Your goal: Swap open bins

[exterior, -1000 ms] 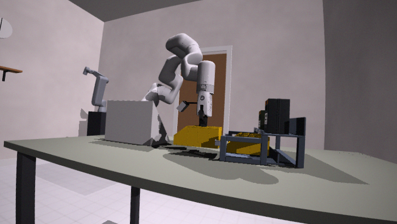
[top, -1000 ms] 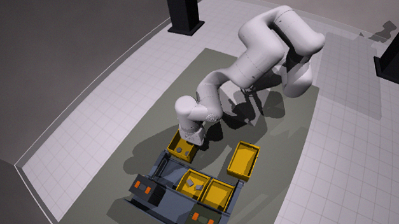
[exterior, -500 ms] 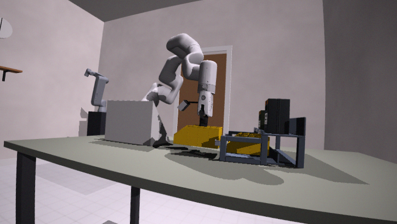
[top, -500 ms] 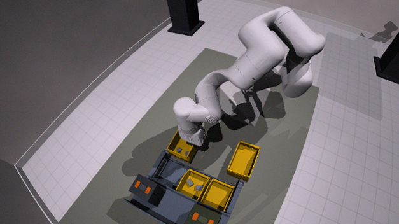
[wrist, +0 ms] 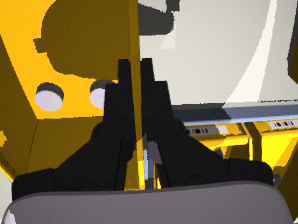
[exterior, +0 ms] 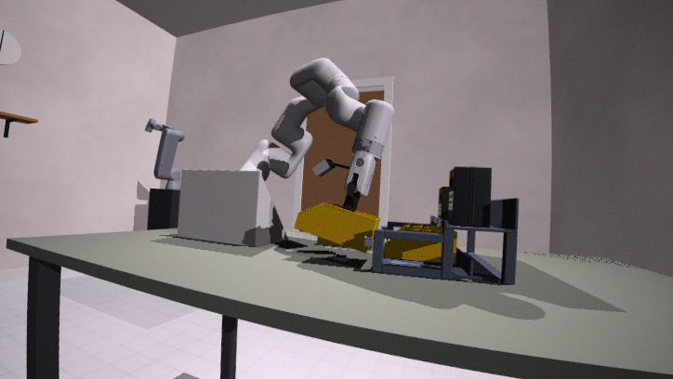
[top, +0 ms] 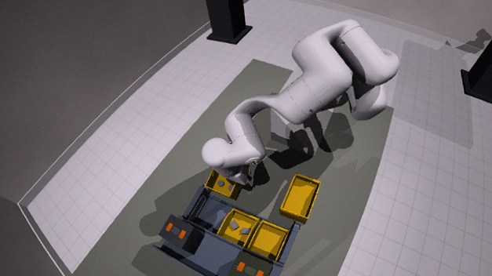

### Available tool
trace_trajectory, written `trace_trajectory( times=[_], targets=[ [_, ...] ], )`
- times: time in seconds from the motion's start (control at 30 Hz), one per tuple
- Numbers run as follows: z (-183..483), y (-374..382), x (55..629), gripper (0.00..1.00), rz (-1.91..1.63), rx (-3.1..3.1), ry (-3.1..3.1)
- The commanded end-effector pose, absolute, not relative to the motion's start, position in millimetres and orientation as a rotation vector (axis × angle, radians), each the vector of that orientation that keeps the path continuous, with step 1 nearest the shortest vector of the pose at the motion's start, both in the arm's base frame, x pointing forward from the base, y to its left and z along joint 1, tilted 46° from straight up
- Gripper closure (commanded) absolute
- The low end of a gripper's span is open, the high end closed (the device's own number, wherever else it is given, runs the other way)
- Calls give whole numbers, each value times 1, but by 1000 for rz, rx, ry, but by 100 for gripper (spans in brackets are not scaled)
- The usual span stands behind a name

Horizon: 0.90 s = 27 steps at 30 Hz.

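Observation:
My gripper [exterior: 350,202] is shut on the thin side wall of a yellow open bin [exterior: 336,225], which hangs above the table, tilted, its end near the shelf lower. In the wrist view the fingers pinch that wall, with grey round parts [wrist: 49,96] inside the bin. From above, this bin [top: 223,185] sits just in front of the shelf's vacant left place [top: 202,210]. A second yellow bin [top: 300,198], empty, stands flat on the table to the right of the shelf front.
The grey shelf [top: 224,234] holds two more yellow bins, one with parts [top: 237,227] and one beside it [top: 268,238]. Dark boxes with orange marks [top: 180,234] [top: 250,272] sit on its upper board. A grey block [exterior: 218,207] stands by the arm's base.

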<state>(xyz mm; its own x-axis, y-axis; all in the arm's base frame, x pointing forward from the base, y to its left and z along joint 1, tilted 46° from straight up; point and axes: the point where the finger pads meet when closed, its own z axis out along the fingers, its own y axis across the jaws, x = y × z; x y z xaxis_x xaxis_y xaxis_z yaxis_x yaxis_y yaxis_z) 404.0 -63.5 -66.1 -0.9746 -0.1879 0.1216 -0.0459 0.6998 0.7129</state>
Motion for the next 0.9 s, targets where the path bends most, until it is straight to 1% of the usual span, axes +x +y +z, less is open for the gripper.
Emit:
trace_trajectory(
  times=[0.0,0.87],
  targets=[
    [-64,-67,407,100,-1118,213,-2674],
    [-64,-67,407,100,-1115,217,-2667]
  ],
)
